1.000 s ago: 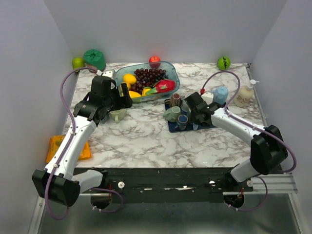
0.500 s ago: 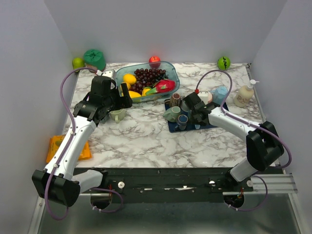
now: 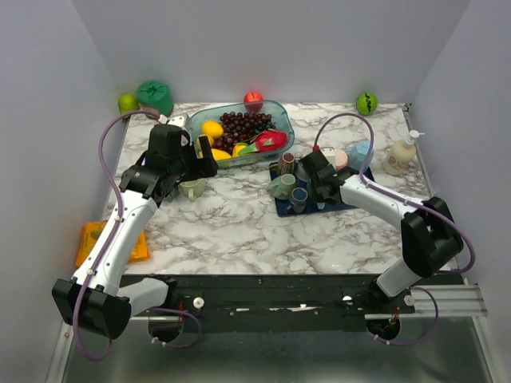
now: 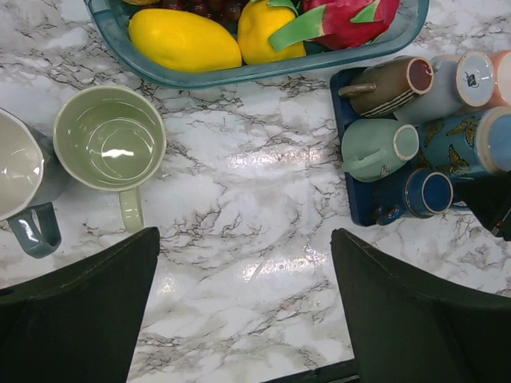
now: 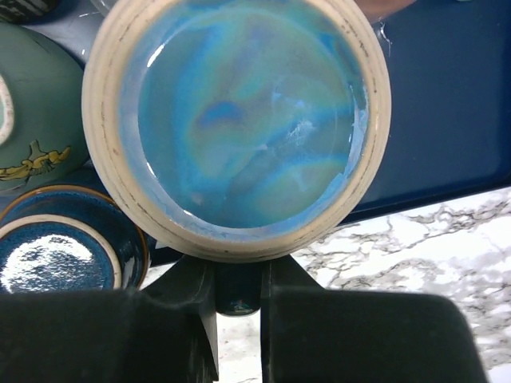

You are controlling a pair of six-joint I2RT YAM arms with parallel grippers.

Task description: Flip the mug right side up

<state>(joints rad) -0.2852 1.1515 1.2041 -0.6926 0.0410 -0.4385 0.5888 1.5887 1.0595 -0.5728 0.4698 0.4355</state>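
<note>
While right fingers (image 5: pixel 194 319) pinch mug (image 5: pixel 239 120), left fingers (image 4: pixel 80 319) wide

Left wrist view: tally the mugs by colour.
Green: 2 (light green mug, mint mug)
Blue: 2 (dark blue mug, butterfly mug)
Grey: 2 (grey-blue mug, pale grey mug)
Brown: 1 (striped mug)
Total: 7. The pink sliver at the right edge is too cropped to count.
</note>
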